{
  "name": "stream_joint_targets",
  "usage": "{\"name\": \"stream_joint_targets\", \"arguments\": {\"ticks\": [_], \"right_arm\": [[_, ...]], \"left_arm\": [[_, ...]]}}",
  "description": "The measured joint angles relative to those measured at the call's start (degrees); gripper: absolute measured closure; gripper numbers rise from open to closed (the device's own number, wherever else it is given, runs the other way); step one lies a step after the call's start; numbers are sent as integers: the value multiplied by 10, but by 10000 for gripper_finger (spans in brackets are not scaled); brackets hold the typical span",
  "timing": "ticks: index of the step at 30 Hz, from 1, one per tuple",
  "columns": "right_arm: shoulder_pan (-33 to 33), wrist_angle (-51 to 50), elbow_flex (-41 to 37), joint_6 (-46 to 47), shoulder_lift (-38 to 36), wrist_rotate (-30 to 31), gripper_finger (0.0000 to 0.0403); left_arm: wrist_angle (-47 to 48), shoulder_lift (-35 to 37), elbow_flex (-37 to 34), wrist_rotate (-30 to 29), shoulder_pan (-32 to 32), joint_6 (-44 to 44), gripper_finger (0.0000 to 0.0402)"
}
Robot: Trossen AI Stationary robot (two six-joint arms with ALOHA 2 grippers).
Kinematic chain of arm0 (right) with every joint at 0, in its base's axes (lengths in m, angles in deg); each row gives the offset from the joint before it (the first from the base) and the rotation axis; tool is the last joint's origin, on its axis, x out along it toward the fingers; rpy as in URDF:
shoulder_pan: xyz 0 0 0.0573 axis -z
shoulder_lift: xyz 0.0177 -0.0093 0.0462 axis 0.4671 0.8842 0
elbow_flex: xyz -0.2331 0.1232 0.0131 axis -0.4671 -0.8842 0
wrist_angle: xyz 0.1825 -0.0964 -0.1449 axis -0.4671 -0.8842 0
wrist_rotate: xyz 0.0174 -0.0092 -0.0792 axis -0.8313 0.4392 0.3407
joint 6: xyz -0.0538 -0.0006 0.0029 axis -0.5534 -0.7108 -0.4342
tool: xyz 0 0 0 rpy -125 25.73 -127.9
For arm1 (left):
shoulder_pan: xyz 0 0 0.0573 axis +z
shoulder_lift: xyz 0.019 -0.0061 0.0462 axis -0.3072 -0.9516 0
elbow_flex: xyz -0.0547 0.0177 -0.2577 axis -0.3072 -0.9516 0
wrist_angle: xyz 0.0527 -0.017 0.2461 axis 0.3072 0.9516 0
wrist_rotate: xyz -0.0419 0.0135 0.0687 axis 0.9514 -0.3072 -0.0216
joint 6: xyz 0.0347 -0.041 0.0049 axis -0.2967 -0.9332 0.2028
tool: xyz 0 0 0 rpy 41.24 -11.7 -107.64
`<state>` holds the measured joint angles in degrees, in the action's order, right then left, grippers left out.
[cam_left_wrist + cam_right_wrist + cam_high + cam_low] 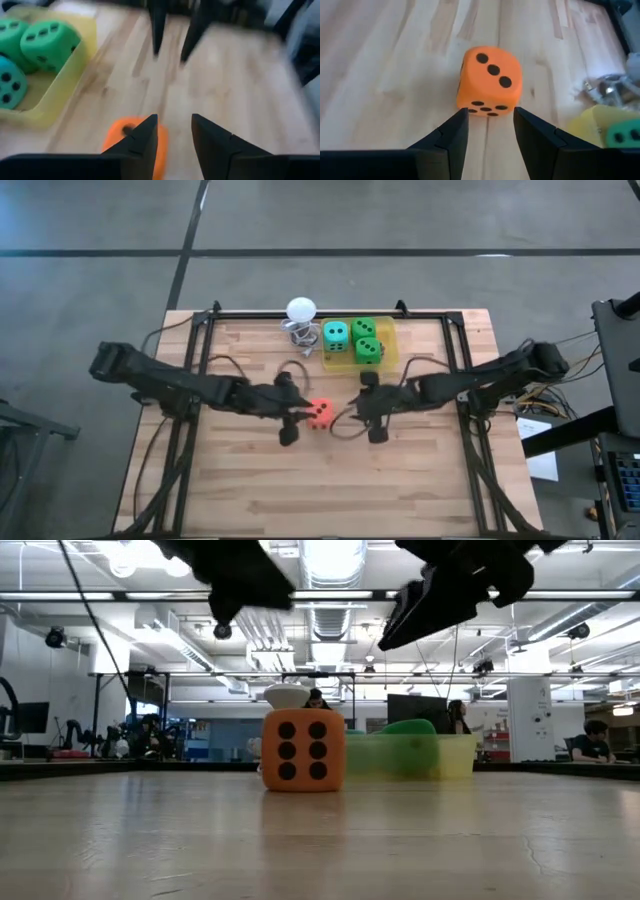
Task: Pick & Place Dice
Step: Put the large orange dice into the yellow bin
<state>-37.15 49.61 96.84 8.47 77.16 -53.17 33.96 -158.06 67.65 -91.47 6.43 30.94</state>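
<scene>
The orange-red die (321, 414) rests on its bottom face on the wooden table between my two grippers, with six pips facing the low view (302, 750). My left gripper (302, 416) is open just to the die's left and raised above the table. In its wrist view the die (125, 145) shows partly under one finger. My right gripper (490, 120) is open to the die's right (356, 412), with the die (490, 82) just ahead of its fingertips. The teal die (336, 336) and two green dice (366, 340) lie in a yellow tray (390, 345).
A white round-topped object with coiled cable beside it is just left of the yellow tray, near the table's far edge. The tray shows behind the die in the low view (450, 755). Bare wood spreads over the table's near half (320, 490).
</scene>
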Motion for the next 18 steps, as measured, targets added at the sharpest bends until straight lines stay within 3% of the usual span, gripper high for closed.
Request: {"name": "stream_joint_targets", "arguments": {"ticks": [5,11,18], "right_arm": [[-54,-76,90,-95,77,92,249],[-60,-100,181,-157,165,88,242],[-64,-213,319,-135,274,90,209]], "left_arm": [[-77,109,-92,3,-24,-74,277],[-78,184,-194,-22,-28,-198,277],[-84,220,-244,-33,-28,-221,277]]}}
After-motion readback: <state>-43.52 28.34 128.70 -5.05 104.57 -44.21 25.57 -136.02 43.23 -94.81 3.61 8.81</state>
